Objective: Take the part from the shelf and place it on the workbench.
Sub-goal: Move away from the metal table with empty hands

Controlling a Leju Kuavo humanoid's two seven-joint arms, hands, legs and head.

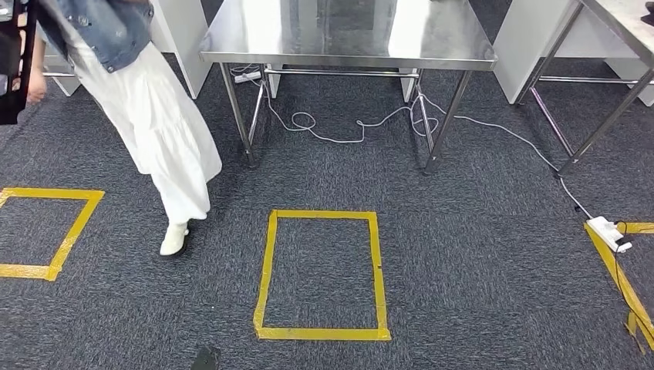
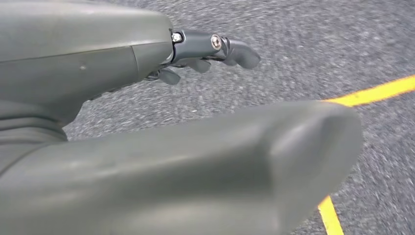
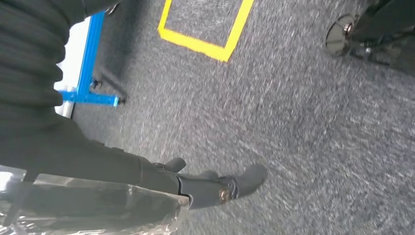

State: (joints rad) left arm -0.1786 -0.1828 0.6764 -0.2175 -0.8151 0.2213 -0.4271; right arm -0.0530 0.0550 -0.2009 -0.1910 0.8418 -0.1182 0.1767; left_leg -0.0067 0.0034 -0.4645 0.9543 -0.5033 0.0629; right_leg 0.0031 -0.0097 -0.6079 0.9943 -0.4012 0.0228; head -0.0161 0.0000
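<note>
The steel workbench (image 1: 347, 46) stands ahead of me across the carpet, its top bare. In the right wrist view my right hand (image 3: 215, 188) is empty, itself wrapped in clear plastic, above the grey carpet. In the left wrist view my left hand (image 2: 210, 49) hangs over the carpet with its fingers apart and nothing in it.
A person (image 1: 154, 116) in a white skirt walks at the left near the workbench. A yellow tape rectangle (image 1: 266, 270) marks the floor in front of it. Cables (image 1: 339, 131) trail under it, and a power strip (image 1: 609, 233) lies at the right. A blue frame (image 3: 90, 63) stands behind me.
</note>
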